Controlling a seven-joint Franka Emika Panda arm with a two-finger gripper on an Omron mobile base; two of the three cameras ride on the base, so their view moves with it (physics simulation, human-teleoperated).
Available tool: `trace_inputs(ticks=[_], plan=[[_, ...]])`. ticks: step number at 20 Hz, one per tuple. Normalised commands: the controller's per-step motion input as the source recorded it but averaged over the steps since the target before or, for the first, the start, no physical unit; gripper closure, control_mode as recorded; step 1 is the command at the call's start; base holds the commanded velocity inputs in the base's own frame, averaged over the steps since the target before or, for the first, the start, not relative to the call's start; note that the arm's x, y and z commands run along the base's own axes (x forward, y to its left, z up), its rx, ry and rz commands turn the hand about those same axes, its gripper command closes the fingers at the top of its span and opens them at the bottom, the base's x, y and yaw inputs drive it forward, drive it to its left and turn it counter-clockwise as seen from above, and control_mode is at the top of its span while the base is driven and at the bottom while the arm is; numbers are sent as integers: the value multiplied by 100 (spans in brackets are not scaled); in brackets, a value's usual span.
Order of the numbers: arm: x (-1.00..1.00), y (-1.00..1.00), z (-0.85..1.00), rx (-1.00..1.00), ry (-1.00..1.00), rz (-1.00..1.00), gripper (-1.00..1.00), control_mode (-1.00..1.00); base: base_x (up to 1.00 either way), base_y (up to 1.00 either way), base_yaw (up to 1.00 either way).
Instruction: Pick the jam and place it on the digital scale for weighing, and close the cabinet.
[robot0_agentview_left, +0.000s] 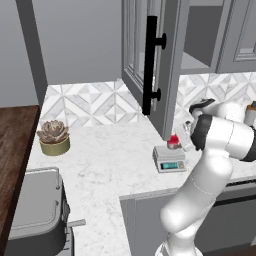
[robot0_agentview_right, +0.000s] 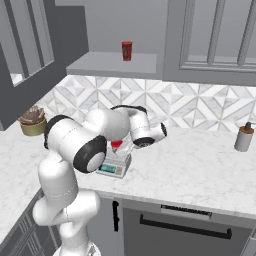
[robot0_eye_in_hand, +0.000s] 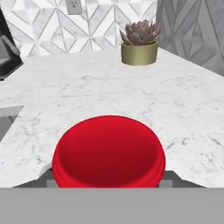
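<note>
1. Plant (robot0_agentview_left: 53, 136) in its pot sits far left of the scale (robot0_agentview_left: 169, 159), out of the way.
2. Cabinet (robot0_agentview_left: 150, 65) door hangs open above the scale, so closing it remains.
3. Jam (robot0_agentview_left: 173, 142) rests on the scale for weighing.
4. Gripper (robot0_agentview_left: 184, 136) is beside the jam; I cannot tell the jaws' state.

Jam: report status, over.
Gripper at the jam, jaw state unclear. Jam on the digital scale. Cabinet door open. Nothing in the way.
</note>
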Motion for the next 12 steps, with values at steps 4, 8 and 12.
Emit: trace_inputs(ticks=[4, 8, 12], plan=[[8, 29, -40, 0, -2, 0, 100, -100, 0, 0, 0], [11, 6, -29, 0, 0, 0, 100, -100, 0, 0, 0], [-27, 1, -3, 0, -4, 0, 100, -100, 0, 0, 0]])
